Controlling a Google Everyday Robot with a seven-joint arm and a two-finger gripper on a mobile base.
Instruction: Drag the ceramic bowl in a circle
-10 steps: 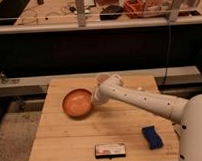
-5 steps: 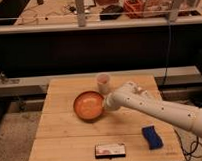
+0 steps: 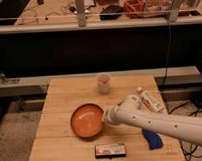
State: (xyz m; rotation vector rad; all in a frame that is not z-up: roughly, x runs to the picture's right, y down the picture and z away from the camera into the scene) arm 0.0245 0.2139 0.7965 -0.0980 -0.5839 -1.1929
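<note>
One elevated frontal view, downward onto table [image 3: 60, 96]

The tool [image 3: 107, 116], closed on the right rim of the ceramic bowl [image 3: 85, 121], hides behind its wrist. The arm [image 3: 161, 124] runs off the right edge, covering part of a blue object [image 3: 153, 140] and a bottle [image 3: 149, 100].

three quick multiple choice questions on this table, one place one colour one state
1. The wide, shallow ceramic bowl is what colour inside? A green; B white; C orange.
2. Where is the small pinkish translucent cup? A in the bowl; B on the wooden table, beyond the bowl; C on the floor.
3. The pincer is: A shut on the bowl's rim; B open above the cup; C off the table.
Key: C, its inside shows orange; B, it stands past the bowl; A, it sits closed at the rim.
</note>
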